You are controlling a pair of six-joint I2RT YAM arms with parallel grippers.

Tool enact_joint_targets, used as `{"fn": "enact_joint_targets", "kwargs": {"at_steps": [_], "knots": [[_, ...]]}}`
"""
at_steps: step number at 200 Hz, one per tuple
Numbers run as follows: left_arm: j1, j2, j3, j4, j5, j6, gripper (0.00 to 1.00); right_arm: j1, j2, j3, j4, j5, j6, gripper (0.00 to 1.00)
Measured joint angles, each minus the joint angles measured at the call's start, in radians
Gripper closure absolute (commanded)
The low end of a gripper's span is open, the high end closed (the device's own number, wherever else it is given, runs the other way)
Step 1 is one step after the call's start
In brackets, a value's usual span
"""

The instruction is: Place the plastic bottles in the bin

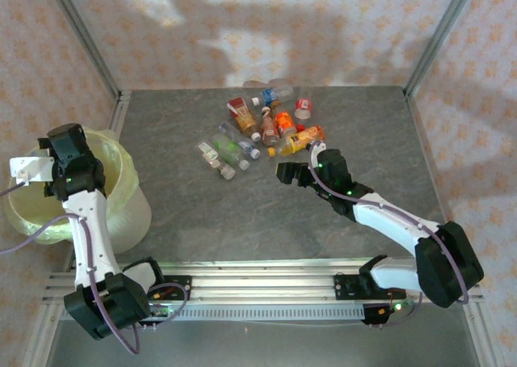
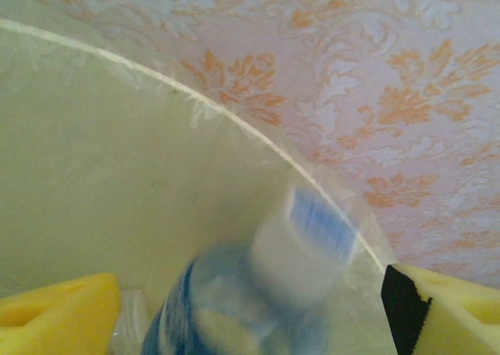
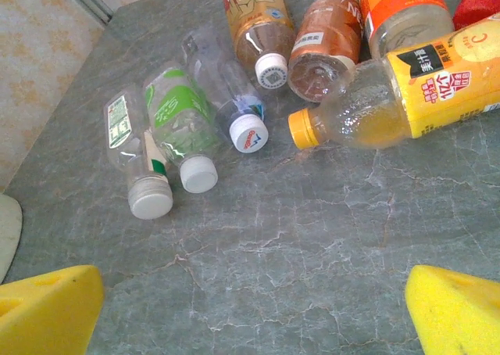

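Bottle (image 2: 258,292), blurred, clear w/ blue label, over bin (image 2: 94,175); L gripper (image 2: 250,316), R gripper (image 3: 250,308): jaws spread.

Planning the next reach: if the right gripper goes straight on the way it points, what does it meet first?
Probably the clear bottle with the blue-and-white cap, cap end towards the open right gripper, across bare table. Depth is unclear; angled down, it may touch the table first.

Top external view looks steeply down from above the near edge over the whole tabletop (image 1: 242,213). Left wrist view sits close over the bin (image 2: 94,175); right wrist view hangs low over the tabletop centre, sharing the bottles (image 3: 422,89) with the top view.
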Motion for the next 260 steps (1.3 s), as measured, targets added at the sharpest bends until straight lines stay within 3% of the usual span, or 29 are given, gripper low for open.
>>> {"fn": "enact_joint_targets", "kwargs": {"at_steps": [88, 146, 176, 196, 230, 260], "knots": [[-0.010, -0.048, 0.062, -0.006, 0.149, 0.008, 0.08, 0.000, -0.007, 0.000, 0.000, 0.005, 0.000, 0.01], [-0.237, -0.056, 0.158, -0.002, 0.193, 0.090, 0.08, 0.002, -0.013, 0.000, -0.003, 0.052, 0.038, 0.01], [-0.298, -0.057, 0.191, -0.001, 0.217, 0.115, 0.07, -0.009, 0.000, 0.016, -0.068, 0.097, 0.083, 0.01], [-0.316, -0.060, 0.196, 0.013, 0.296, 0.133, 0.06, -0.038, 0.037, 0.058, -0.113, 0.115, 0.133, 0.01], [-0.331, -0.009, 0.224, 0.036, 0.532, 0.161, 0.06, -0.100, 0.104, 0.114, -0.152, 0.135, 0.227, 0.01], [-0.432, 0.060, 0.257, 0.035, 0.662, 0.210, 0.06, -0.159, 0.179, 0.179, -0.190, 0.125, 0.313, 0.01]]}}
